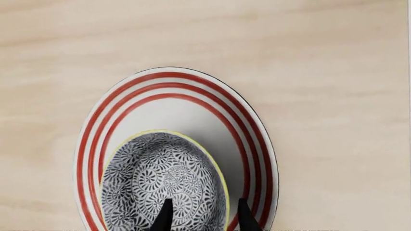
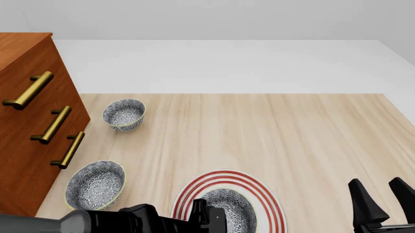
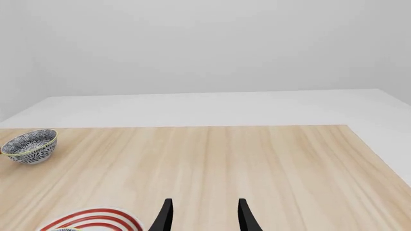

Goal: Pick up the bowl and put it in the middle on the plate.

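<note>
Bare wood surrounds the plate (image 2: 272,201) where the bowl (image 2: 228,213) sits; left gripper (image 1: 204,214) straddles its rim, right gripper (image 2: 382,199) released

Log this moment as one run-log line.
grey-and-white floral bowl: on red-ringed white plate | left tool: open, astride bowl rim | right tool: open, idle

Floral bowl (image 2: 228,214) upright on red-ringed plate (image 2: 267,199), off-centre
</note>
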`<state>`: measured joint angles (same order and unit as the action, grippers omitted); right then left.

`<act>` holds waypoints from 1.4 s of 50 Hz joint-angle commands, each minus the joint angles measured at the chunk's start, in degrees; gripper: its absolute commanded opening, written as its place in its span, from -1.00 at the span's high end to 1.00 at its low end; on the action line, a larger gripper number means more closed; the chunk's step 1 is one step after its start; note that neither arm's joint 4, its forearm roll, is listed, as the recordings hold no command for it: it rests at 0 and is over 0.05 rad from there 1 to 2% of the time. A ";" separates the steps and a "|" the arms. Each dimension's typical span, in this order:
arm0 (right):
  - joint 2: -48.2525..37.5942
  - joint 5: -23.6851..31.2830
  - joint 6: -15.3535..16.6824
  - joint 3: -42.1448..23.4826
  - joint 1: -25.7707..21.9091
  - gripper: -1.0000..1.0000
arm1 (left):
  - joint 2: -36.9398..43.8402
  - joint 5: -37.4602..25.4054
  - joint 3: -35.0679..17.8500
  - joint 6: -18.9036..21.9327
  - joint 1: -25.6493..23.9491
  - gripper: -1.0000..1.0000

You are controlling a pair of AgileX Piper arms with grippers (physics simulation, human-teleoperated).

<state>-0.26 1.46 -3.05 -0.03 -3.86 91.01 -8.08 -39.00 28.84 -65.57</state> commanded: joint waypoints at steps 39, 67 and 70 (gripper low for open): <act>-0.13 0.09 -0.14 0.00 -0.06 -1.00 | -7.02 -1.31 0.88 -3.73 -2.78 -1.00; -0.49 0.07 -0.17 0.00 -0.16 -1.00 | -20.20 0.24 4.42 -6.65 -0.77 -1.00; -0.48 0.07 -0.16 0.00 -0.11 -1.00 | -21.42 1.05 5.49 -7.17 -0.19 -1.00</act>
<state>-0.67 1.54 -3.19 -0.03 -4.02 73.66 -8.11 -35.52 22.91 -66.72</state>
